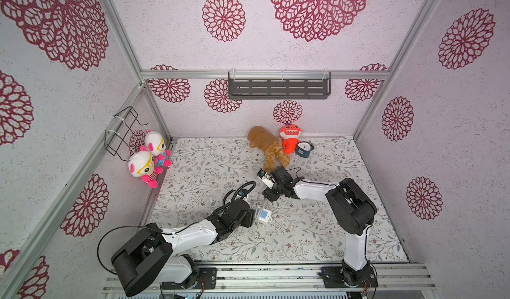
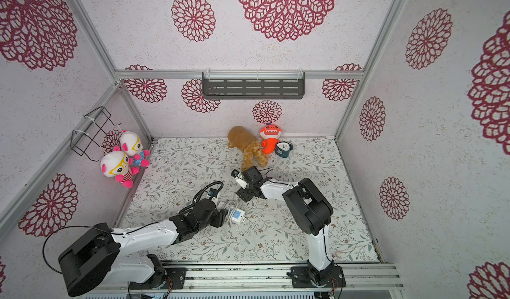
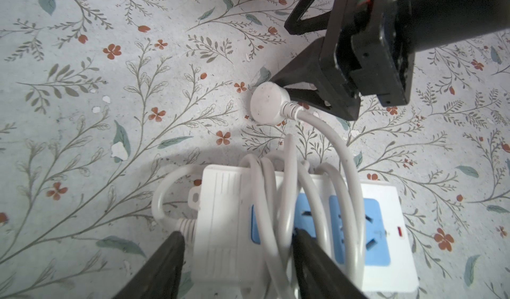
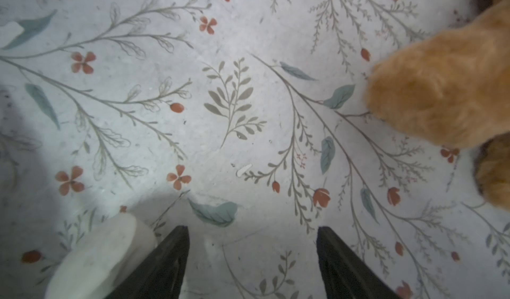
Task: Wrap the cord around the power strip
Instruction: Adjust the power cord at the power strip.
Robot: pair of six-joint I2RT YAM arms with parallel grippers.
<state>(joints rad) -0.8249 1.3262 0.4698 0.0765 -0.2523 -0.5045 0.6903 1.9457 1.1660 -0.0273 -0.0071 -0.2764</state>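
While the small white rectangular power strip with light blue socket panels lies on the floral counter just below the middle of the frame in both top views, with the long white cord looped loosely across it, my left pincer straddles its cable end, fingers apart, and I cannot tell whether it pinches. My right pincer hangs open and empty, the round white plug lying free just beside one finger. I reckon a misjudged closing could knock that plug away and let the slack coils spring off, or brush the brown plush toy nearby.
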